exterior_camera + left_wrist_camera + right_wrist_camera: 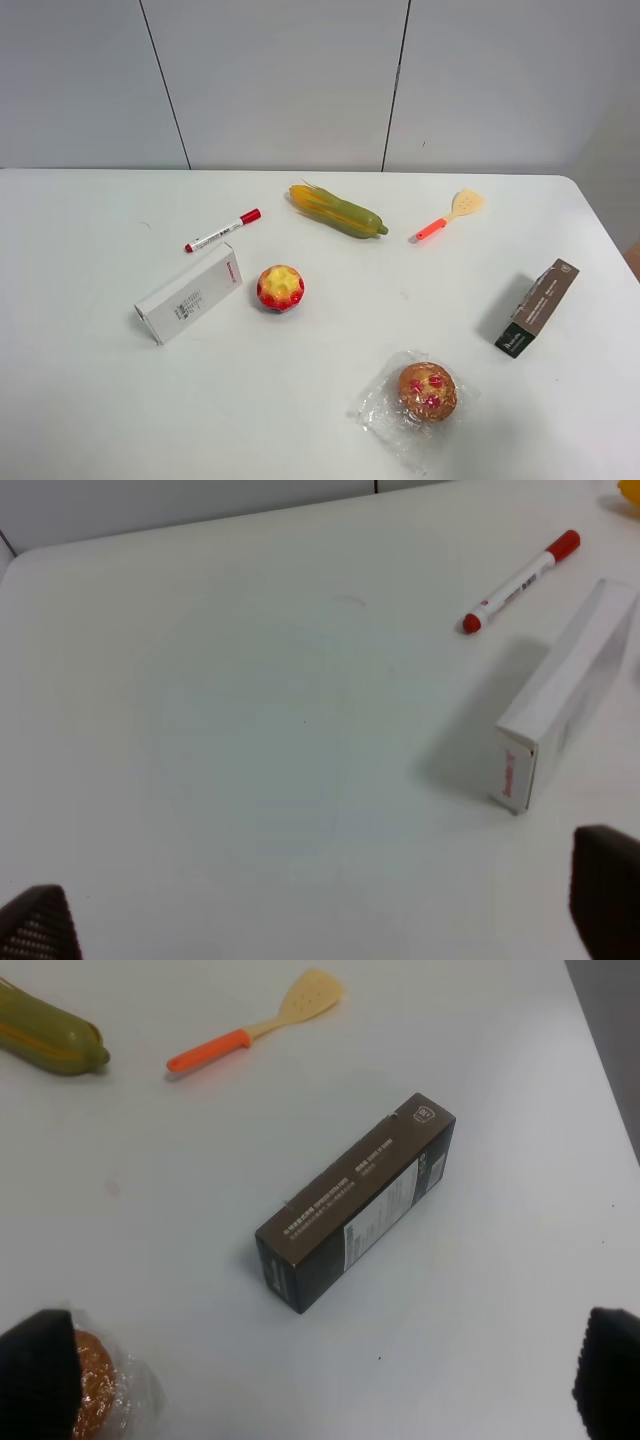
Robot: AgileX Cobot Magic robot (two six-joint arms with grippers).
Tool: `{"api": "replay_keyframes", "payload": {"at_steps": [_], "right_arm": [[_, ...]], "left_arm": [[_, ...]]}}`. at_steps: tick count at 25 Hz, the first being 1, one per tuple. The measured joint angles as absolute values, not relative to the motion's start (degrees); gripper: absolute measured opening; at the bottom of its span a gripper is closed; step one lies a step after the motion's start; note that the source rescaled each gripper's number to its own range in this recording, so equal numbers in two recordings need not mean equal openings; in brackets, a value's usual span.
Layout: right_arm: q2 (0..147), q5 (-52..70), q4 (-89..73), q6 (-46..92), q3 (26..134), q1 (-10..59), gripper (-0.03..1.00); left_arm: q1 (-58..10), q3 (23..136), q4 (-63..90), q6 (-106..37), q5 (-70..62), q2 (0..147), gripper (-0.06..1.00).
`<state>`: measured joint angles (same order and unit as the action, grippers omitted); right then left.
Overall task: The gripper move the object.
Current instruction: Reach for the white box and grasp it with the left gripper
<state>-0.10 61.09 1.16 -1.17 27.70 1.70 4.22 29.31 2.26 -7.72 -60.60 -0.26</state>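
High overview of table (90,420) — wrist views close, slanted, on its opposite ends

Left pincer (322,912) spread wide, right pincer (322,1372) likewise (only dark fingertips (36,1372) showing)

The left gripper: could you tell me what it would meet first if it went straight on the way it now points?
Probably bare table. The left gripper has its fingers wide apart, and the white carton lies to one side of that line, though depth is unclear.

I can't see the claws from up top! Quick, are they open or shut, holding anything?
Left gripper: open, holding nothing.
Right gripper: open, holding nothing.
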Motion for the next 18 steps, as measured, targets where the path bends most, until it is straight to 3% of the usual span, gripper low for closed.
{"api": "replay_keyframes", "payload": {"at_steps": [18], "right_arm": [[-0.10, 61.09, 1.16, -1.17, 27.70, 1.70, 1.00]], "left_arm": [[4.22, 29.31, 2.21, -7.72, -60.60, -0.26, 1.00]]}}
